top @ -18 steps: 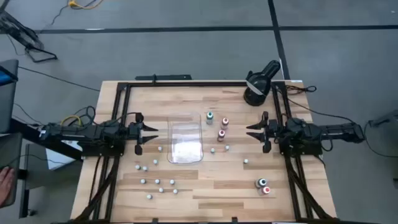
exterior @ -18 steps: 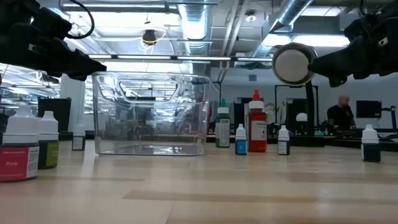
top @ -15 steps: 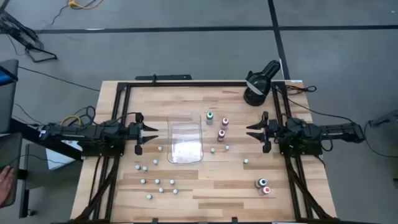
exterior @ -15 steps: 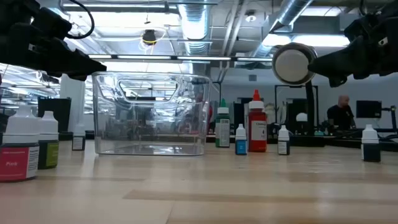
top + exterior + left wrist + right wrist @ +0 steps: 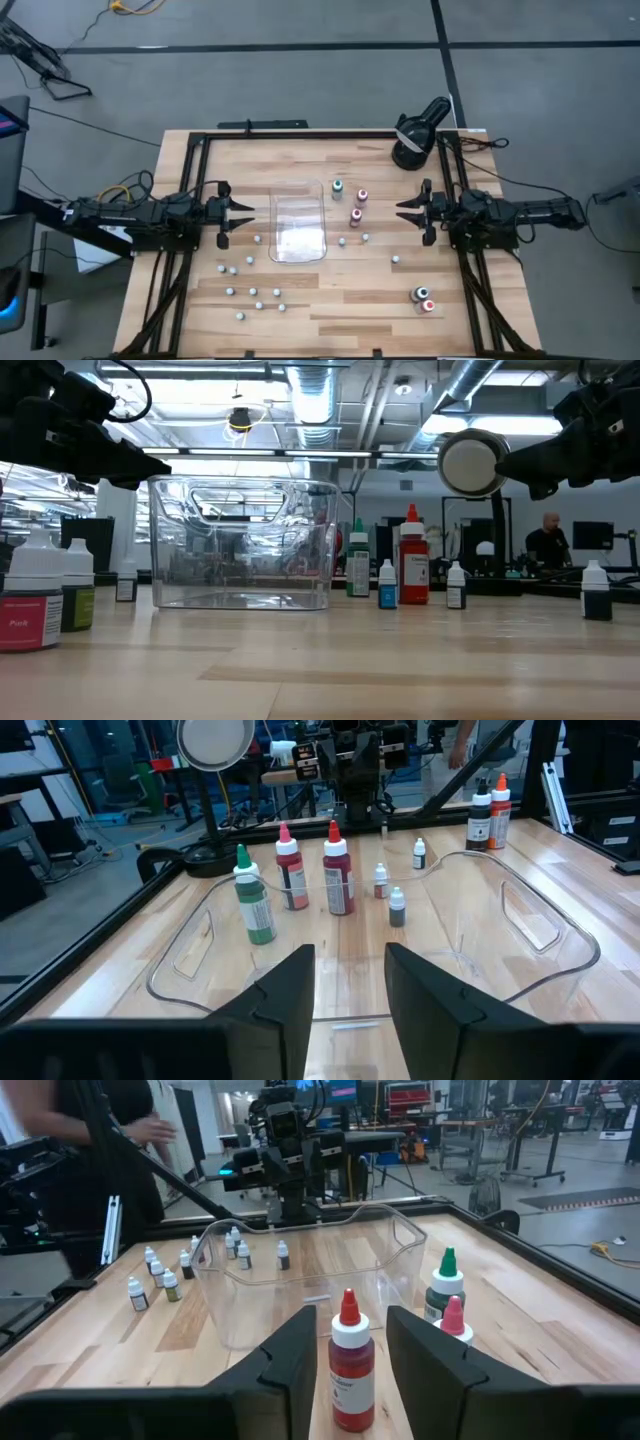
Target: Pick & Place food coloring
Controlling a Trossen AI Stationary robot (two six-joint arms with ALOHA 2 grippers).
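Wooden surface [image 5: 320, 300] carried everything, black frame around its edges. Left arm sat at the left edge, right arm at the right edge, both level and pointing inward at the clear tray [image 5: 298, 228] in the middle.

Left gripper [image 5: 236, 214] was just left of the tray, not touching it; jaws spread, nothing between them. Right gripper [image 5: 412, 211] was well right of the tray, jaws likewise parted and empty.

Black round lamp-like device [image 5: 418, 132] stood at the far right corner.

Food coloring [image 5: 352, 212] was all on the surface, none inside the tray: a cluster of taller bottles with teal, red and pink caps just right of the tray, two more bottles [image 5: 423, 297] near the near right corner, one small one between those groups, and a scatter of tiny white-capped bottles [image 5: 254, 293] on the near left side.

A person [image 5: 548, 540] stood far off in the room in the low view.
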